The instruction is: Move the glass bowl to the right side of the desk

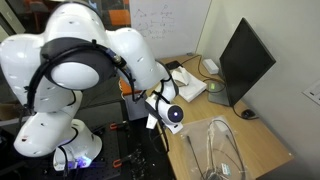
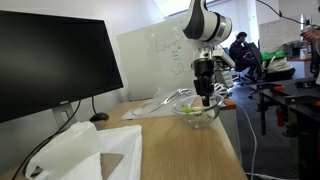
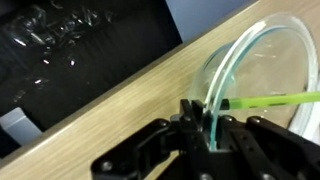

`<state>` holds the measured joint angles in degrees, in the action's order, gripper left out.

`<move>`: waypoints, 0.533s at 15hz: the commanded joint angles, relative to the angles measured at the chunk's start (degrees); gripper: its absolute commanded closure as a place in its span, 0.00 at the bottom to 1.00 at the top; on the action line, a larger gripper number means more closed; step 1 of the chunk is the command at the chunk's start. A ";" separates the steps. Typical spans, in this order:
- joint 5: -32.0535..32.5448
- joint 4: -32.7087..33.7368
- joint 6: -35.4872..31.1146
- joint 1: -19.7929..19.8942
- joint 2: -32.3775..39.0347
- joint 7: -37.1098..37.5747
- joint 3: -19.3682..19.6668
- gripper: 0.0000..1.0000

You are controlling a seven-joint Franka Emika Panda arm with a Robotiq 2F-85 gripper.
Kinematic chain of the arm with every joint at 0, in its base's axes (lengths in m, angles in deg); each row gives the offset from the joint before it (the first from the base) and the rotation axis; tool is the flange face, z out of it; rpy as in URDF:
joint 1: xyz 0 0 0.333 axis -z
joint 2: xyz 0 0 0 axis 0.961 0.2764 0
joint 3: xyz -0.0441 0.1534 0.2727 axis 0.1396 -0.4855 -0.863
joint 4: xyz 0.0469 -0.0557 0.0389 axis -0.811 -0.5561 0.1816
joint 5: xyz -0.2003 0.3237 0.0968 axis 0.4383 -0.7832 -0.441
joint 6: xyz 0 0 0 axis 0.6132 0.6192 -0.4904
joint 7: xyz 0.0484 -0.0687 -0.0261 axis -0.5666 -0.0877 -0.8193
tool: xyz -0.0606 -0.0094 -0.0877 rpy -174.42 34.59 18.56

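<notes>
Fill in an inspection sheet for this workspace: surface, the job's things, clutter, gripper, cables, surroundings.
Surface: light-brown wooden desk, grain showing.
Job's things: glass bowl upright on the desk, near its edge; a green stick crosses it in the wrist view.
Clutter: monitor, black mouse, white flat box, white crumpled sheet.
Gripper: gripper straddles the bowl's rim, one finger either side; it is clamped.
Cables: black cable looped over the arm.
Surroundings: whiteboard; people in the background.
</notes>
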<state>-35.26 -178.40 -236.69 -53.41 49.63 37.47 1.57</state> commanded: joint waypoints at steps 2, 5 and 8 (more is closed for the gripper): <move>-1.88 3.60 -0.34 1.52 2.30 -0.75 0.04 0.97; -1.35 6.53 -0.64 1.63 4.66 0.70 1.18 0.97; -1.70 9.39 -0.66 2.10 6.62 0.69 1.64 0.97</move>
<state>-35.26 -171.33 -236.99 -51.81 55.11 37.76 3.52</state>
